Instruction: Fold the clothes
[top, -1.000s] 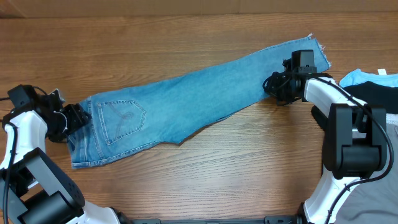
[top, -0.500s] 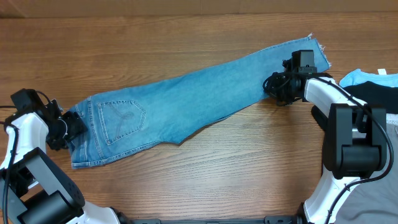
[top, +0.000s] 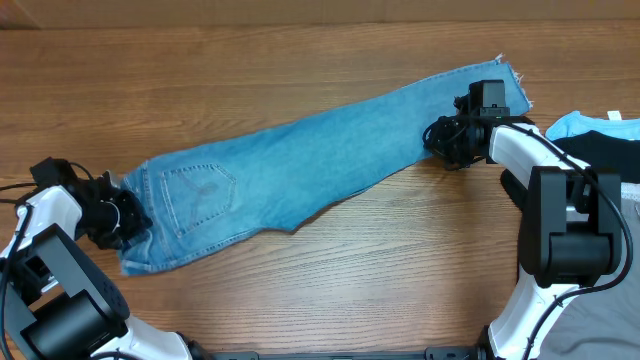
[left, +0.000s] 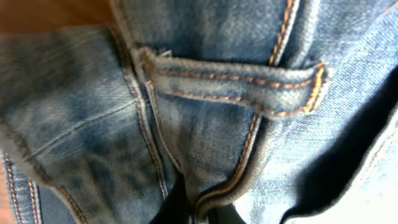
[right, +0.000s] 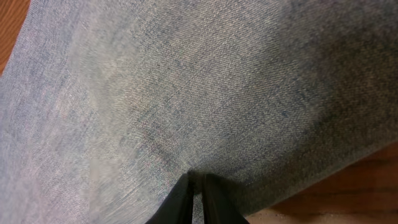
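- We see the left gripper (top: 122, 214) closed tight on the waistband of the jeans (top: 320, 160). In its wrist view the fingertips (left: 186, 208) meet with denim bunched between them, just under a belt loop (left: 236, 78).
- The right gripper (top: 440, 140) is also closed. Its wrist view shows the dark fingertips (right: 198, 190) pinched together on a fold of plain denim close to the leg's lower edge.
- The jeans lie flat on the table (top: 300, 60), the two legs stacked one on the other.
- Their long axis runs on a slant across the table. The waistband is at the lower left by the left gripper, and the frayed hem (top: 512, 80) points to the upper right, just past the right gripper.
- We count one stitched pocket (top: 200, 190) facing up, near the waist end.
- We count one pair of jeans.
- At the right edge, apart from the jeans, we count three more clothes, each only partly in view: one pale-blue top (top: 568, 123), one black garment (top: 612, 150) and one pair of grey trousers (top: 632, 220).
- We count two arms, one at each end of the jeans.
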